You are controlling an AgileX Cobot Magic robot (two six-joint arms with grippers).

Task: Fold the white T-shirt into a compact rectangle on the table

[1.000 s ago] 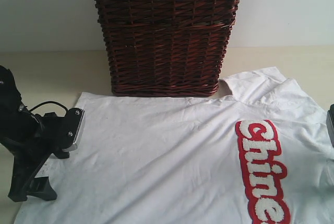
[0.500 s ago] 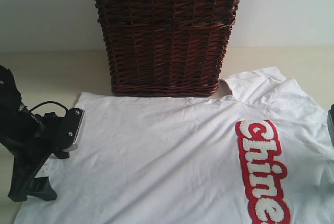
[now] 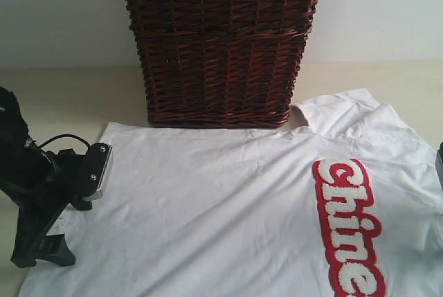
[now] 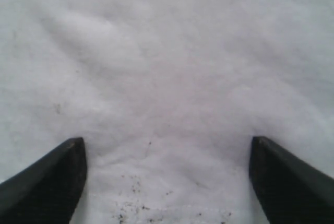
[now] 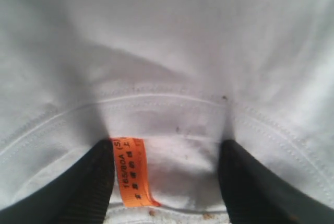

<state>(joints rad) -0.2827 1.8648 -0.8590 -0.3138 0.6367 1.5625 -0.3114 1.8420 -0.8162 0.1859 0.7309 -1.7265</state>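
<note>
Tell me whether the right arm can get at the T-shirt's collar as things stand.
Probably yes: the right end effector is partly open, its fingers either side of the collar of the white T-shirt and the orange neck tag.

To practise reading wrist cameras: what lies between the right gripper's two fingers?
The stitched collar of the white T-shirt and its orange neck tag, as the right wrist view shows.
</note>
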